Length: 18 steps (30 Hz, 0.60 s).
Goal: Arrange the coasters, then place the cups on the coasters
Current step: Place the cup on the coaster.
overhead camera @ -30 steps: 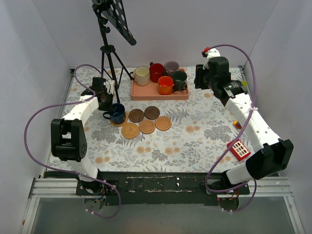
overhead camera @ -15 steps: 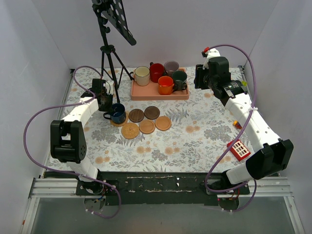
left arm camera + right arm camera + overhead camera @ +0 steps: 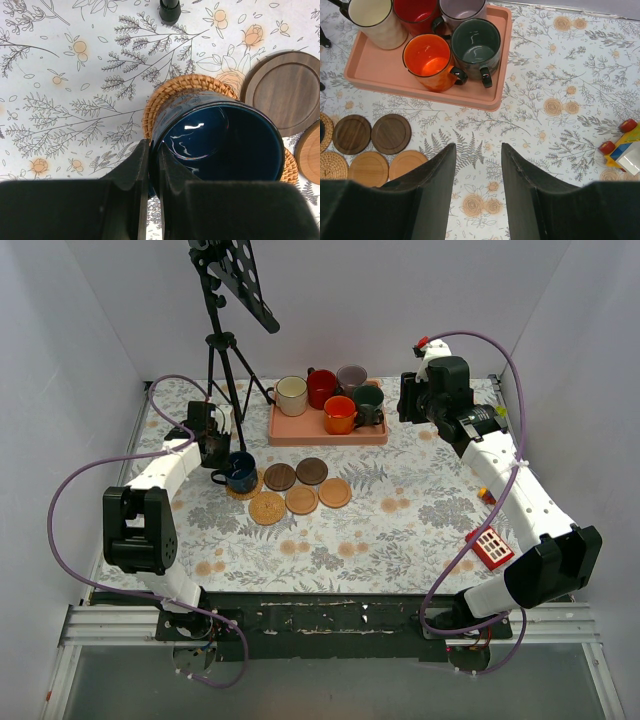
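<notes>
One of six done: navy cup (image 3: 220, 142) sits on the woven coaster (image 3: 172, 86), left end of the layout. My left gripper (image 3: 150, 150) is squeezed nearly flat, looks pinched on its rim wall, not let go yet. Beside it the other five coasters (image 3: 301, 500) are laid out but bare. The remaining five cups (image 3: 475, 45) are in the pink tray (image 3: 375, 75). My right gripper (image 3: 478, 150) is parted, empty, hovering near the tray.
</notes>
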Each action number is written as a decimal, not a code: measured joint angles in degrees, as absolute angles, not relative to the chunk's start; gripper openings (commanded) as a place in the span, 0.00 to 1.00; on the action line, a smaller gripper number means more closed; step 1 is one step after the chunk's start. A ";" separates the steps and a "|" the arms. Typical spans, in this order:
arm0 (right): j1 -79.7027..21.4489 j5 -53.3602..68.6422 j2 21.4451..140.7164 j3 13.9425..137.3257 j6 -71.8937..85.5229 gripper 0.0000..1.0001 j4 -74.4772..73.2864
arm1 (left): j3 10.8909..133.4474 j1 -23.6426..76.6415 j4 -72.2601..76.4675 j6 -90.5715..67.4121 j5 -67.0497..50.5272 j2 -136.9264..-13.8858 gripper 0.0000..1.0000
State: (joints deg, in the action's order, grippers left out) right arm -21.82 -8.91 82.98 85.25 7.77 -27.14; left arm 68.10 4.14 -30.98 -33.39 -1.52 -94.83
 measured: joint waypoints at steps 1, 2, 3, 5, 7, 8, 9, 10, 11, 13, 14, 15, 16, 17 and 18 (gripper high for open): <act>-21.82 -8.86 82.98 85.25 7.77 0.49 -27.14 | 68.10 4.08 -30.96 -33.32 -1.54 -94.83 0.00; -21.82 -8.84 82.98 85.25 7.77 0.49 -27.14 | 68.10 4.05 -30.96 -33.28 -1.54 -94.83 0.00; -21.82 -8.84 82.98 85.25 7.77 0.49 -27.14 | 68.10 3.99 -30.94 -33.23 -1.54 -94.83 0.00; -21.82 -8.84 82.98 85.25 7.77 0.49 -27.14 | 68.10 3.86 -30.92 -33.10 -1.54 -94.83 0.00; -21.82 -8.84 82.98 85.25 7.77 0.49 -27.14 | 68.10 3.75 -30.85 -32.93 -1.54 -94.83 0.00; -21.82 -8.84 82.98 85.25 7.77 0.49 -27.14 | 68.10 3.70 -30.83 -32.82 -1.54 -94.83 0.00; -21.82 -8.84 82.98 85.25 7.77 0.49 -27.14 | 68.10 3.66 -30.83 -32.80 -1.54 -94.83 0.00; -21.82 -8.84 83.00 85.25 7.77 0.49 -27.14 | 68.10 3.64 -30.83 -32.77 -1.54 -94.83 0.00; -21.82 -8.82 83.00 85.25 7.77 0.49 -27.14 | 68.10 3.60 -30.83 -32.73 -1.54 -94.83 0.00; -21.82 -8.82 83.00 85.25 7.77 0.49 -27.14 | 68.10 3.53 -30.83 -32.58 -1.54 -94.83 0.00; -21.82 -8.82 83.00 85.25 7.77 0.49 -27.14 | 68.10 3.51 -30.83 -32.51 -1.56 -94.83 0.00; -21.82 -8.82 83.00 85.25 7.77 0.49 -27.14 | 68.10 3.51 -30.83 -32.38 -1.56 -94.83 0.00; -21.82 -8.82 83.00 85.25 7.77 0.49 -27.14 | 68.10 3.49 -30.83 -32.36 -1.58 -94.83 0.00; -21.82 -8.82 83.02 85.25 7.75 0.49 -27.14 | 68.10 3.49 -30.83 -32.36 -1.56 -94.83 0.00; -21.82 -8.82 83.05 85.25 7.75 0.49 -27.14 | 68.10 3.49 -30.85 -32.36 -1.56 -94.83 0.00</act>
State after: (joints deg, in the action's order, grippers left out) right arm -21.82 -8.82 83.05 85.25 7.75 -27.14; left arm 68.10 3.49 -30.85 -32.36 -1.56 -94.83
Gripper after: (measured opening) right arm 0.488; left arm 0.068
